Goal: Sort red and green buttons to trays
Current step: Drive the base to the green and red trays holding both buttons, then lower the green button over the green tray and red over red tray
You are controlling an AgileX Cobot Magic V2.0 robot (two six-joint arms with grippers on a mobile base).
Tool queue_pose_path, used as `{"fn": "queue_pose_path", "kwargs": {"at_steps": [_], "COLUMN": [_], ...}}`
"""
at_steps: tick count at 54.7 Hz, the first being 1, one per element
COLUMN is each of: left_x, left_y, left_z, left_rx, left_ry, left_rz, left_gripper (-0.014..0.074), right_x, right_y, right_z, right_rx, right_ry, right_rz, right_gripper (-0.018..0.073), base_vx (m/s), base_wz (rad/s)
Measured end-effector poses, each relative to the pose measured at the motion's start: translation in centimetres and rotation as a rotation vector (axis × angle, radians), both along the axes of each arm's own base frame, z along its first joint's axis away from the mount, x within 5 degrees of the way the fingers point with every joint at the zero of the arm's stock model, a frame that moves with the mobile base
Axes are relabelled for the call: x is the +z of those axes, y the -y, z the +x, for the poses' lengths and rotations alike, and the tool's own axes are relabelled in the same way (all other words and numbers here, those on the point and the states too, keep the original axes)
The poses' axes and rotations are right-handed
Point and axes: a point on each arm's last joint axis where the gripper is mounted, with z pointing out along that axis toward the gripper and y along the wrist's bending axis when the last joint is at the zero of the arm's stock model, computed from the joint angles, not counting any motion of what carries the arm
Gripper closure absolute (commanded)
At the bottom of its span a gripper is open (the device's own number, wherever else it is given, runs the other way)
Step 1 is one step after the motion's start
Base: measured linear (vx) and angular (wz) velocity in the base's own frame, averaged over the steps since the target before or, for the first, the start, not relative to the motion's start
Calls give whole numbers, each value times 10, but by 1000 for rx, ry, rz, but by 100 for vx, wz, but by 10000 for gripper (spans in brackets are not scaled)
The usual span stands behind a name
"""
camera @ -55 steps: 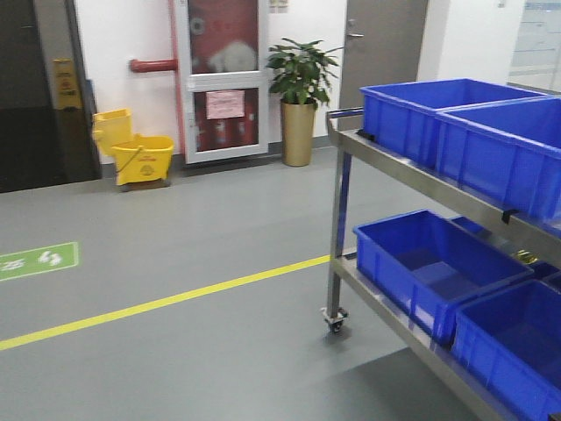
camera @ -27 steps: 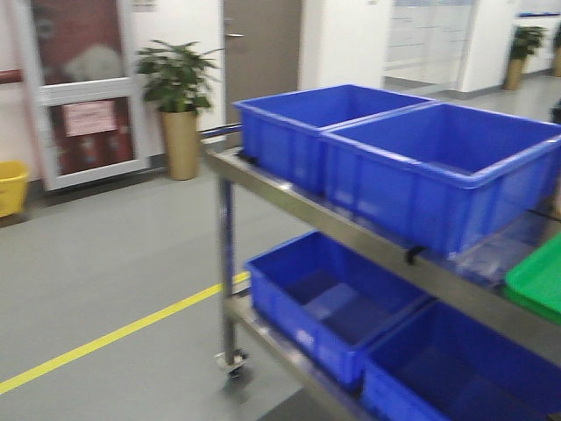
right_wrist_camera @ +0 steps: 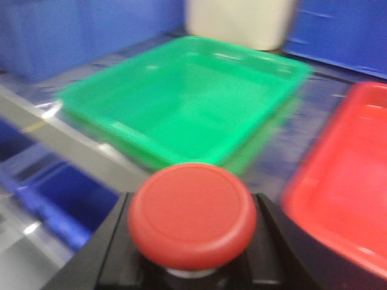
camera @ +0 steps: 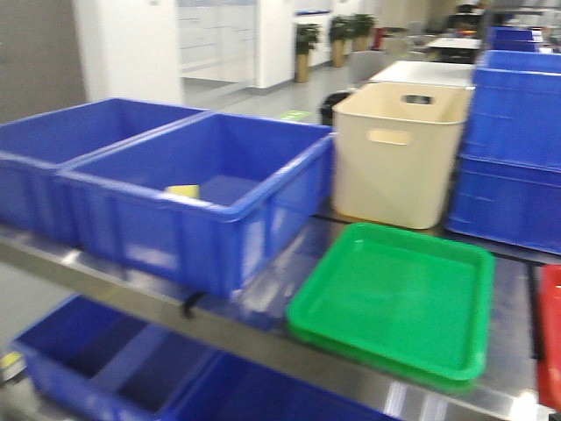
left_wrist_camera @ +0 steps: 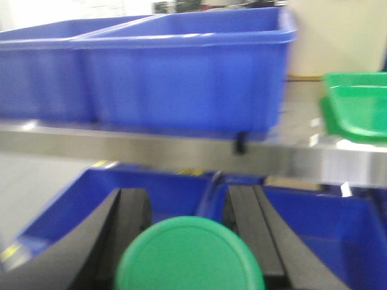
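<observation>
Left gripper (left_wrist_camera: 184,211): black jaws drawn in close on either side of the green mushroom-capped plastic push button (left_wrist_camera: 189,254), which sits gripped between them, in the air in front of the stainless-steel cart shelf (left_wrist_camera: 151,145). Right gripper (right_wrist_camera: 193,241): jaws likewise closed about the red mushroom-capped plastic push button (right_wrist_camera: 192,214), held off the shelf edge, near both trays. Shallow green rectangular plastic tray (camera: 390,303): on the shelf, nothing in it. Shallow red rectangular plastic tray (right_wrist_camera: 344,175): just beside the green one, partly out of view, visible part bare. Also on the shelf: deep blue plastic crates (camera: 202,193), cream plastic tub (camera: 399,153). Progress, as judged: both buttons in hand, neither yet delivered. Remaining: the red button to the red tray, the green button to the green tray, and both releases.
</observation>
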Motion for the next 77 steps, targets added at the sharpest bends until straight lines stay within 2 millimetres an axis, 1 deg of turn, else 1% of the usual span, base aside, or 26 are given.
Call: {"fn": "queue_pose_path", "kwargs": {"at_steps": [22, 42, 56, 77], "left_x": [0, 0, 0, 0], "left_y": [0, 0, 0, 0], "left_z": [0, 0, 0, 0], "left_rx": [0, 0, 0, 0], "left_ry": [0, 0, 0, 0], "left_rz": [0, 0, 0, 0], "left_gripper": [596, 596, 596, 596], "right_x": [0, 0, 0, 0], "right_y": [0, 0, 0, 0], "right_z": [0, 0, 0, 0], "right_rx": [0, 0, 0, 0], "right_ry": [0, 0, 0, 1], "right_rz": [0, 0, 0, -2], "right_gripper": [567, 567, 567, 567], "base_vx": [20, 16, 7, 0], "base_wz": [-61, -44, -20, -2]}}
